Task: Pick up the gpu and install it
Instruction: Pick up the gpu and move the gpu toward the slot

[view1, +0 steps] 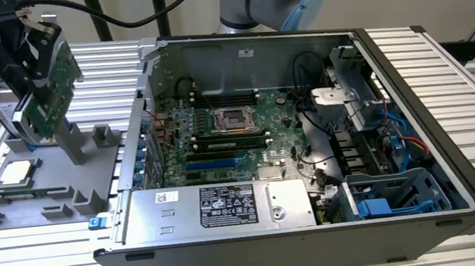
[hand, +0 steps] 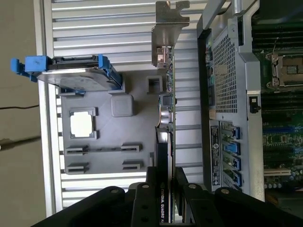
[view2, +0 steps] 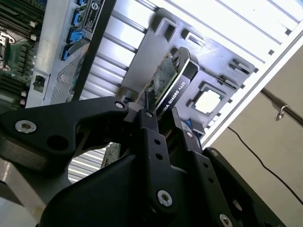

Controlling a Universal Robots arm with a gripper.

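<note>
The gpu [view1: 48, 86] is a thin card with a green board face and a black cover. It hangs tilted over the grey parts holder [view1: 43, 194] at the exterior view's left. My gripper [view1: 36, 51] is shut on its upper edge. In both wrist views the black fingers clamp the card's two faces: gripper [view2: 161, 116] on gpu [view2: 171, 78], gripper [hand: 165, 187] on gpu [hand: 164, 118]. The card's metal bracket [hand: 168, 26] points away from the fingers. The open computer case [view1: 428, 121] lies to the exterior view's right, with the motherboard's expansion slots [view1: 214, 164] exposed.
A square silver CPU chip [view1: 16, 171] sits in the grey holder, and a silver hard drive with blue rails [hand: 75, 75] stands at its far end. A grey upright post [view1: 71, 146] rises beside the card. The power supply [view1: 218, 206] fills the case's near side.
</note>
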